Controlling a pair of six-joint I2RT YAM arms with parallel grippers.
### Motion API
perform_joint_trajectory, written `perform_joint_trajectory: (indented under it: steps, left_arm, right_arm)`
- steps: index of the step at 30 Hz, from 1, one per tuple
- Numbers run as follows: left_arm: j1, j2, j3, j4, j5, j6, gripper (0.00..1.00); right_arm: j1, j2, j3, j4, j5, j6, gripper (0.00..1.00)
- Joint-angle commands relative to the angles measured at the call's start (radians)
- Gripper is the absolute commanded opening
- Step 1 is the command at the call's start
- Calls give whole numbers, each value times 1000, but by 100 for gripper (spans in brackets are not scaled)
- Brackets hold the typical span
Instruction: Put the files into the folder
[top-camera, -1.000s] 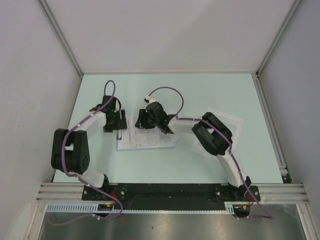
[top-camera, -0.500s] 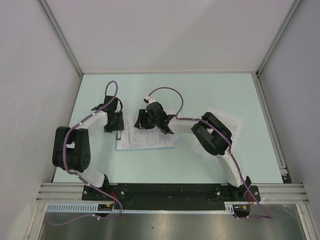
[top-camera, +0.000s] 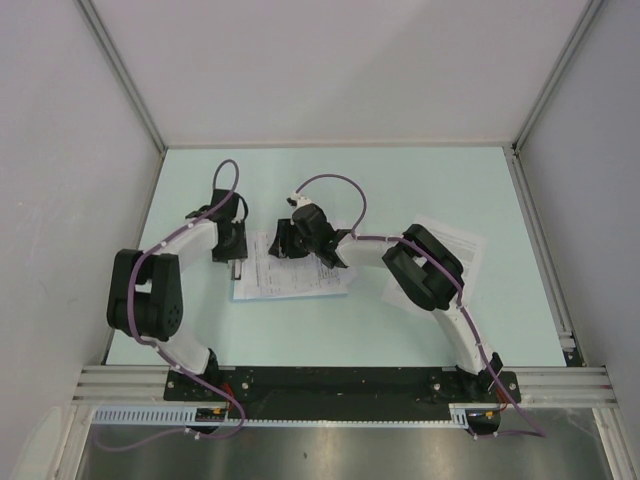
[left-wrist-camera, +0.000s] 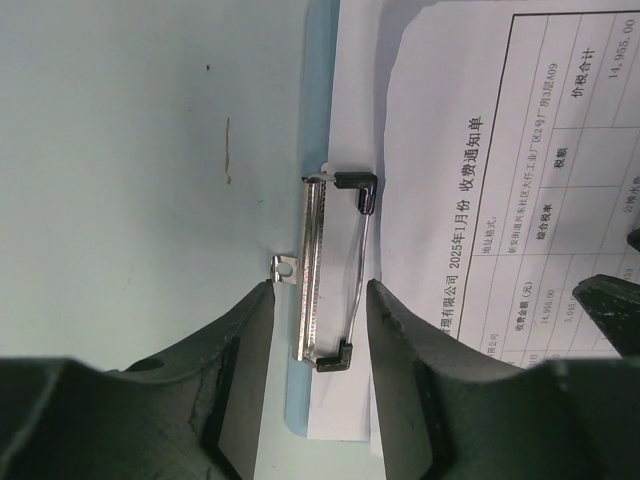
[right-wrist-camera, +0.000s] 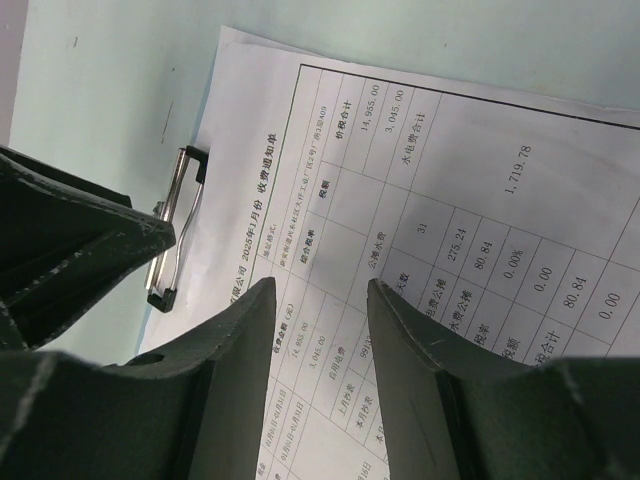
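Here, our left fingers (left-wrist-camera: 240, 350) are spread, one on each side of the silver clip (left-wrist-camera: 312, 268). That clip sits at the short edge of the folder (left-wrist-camera: 322, 90), which lies flat on the tabletop (left-wrist-camera: 150, 150). Just past the clip we see the files (left-wrist-camera: 470, 180) on the folder, with our right fingers (right-wrist-camera: 235, 350) spread above them. Well away from the clip lies another sheet (top-camera: 462, 245).

files (top-camera: 300, 272): printed sheets flat on light-blue folder (left-wrist-camera: 322, 90) | silver clip (left-wrist-camera: 316, 265) at their edge | other sheets (top-camera: 460, 245) well apart
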Motion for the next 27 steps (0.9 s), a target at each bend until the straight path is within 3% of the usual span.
perform_joint_trajectory:
  steps: [1,5,15,19,27]
  left_arm:
    - [-9,24,38,8,7,9,50]
    - [-9,51,34,11,6,18,50]
    - [-9,99,23,34,0,33,38]
    - [-9,122,28,31,-2,35,43]
    - [-2,180,32,29,47,43,42]
  right_arm:
    - [12,70,-39,-149,-25,-19,47]
    - [12,70,-38,-146,-27,-21,47]
    - [12,73,-39,-143,-32,-19,46]
    - [12,73,-39,-145,-32,-21,46]
    - [12,76,-39,-145,-32,-19,46]
